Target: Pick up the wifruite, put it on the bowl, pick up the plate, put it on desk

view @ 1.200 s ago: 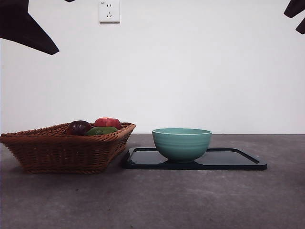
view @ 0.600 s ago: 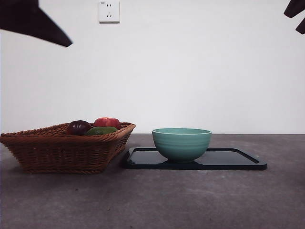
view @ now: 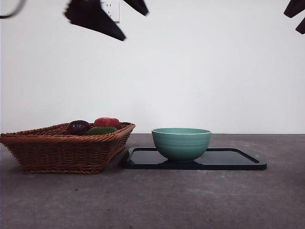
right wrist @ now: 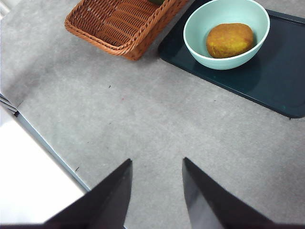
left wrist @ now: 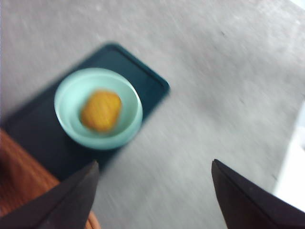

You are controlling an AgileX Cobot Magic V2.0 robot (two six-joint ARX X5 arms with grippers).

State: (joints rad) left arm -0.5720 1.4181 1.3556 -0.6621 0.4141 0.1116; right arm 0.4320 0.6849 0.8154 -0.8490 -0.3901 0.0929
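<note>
Overhead, two hands (left wrist: 152,200) (right wrist: 155,191) — both spread, empty — one wifruite (right wrist: 229,40) inside one bowl (right wrist: 198,38).

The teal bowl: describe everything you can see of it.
The bowl is a deep, round, teal-green piece that looks ceramic, with faint horizontal ridges outside and a pale rim. It stands upright on the dark tray, toward the end nearest the wicker basket but apart from it. Inside lies the golden-brown wifruite, hidden in the front view. Neither tool touches it.
</note>
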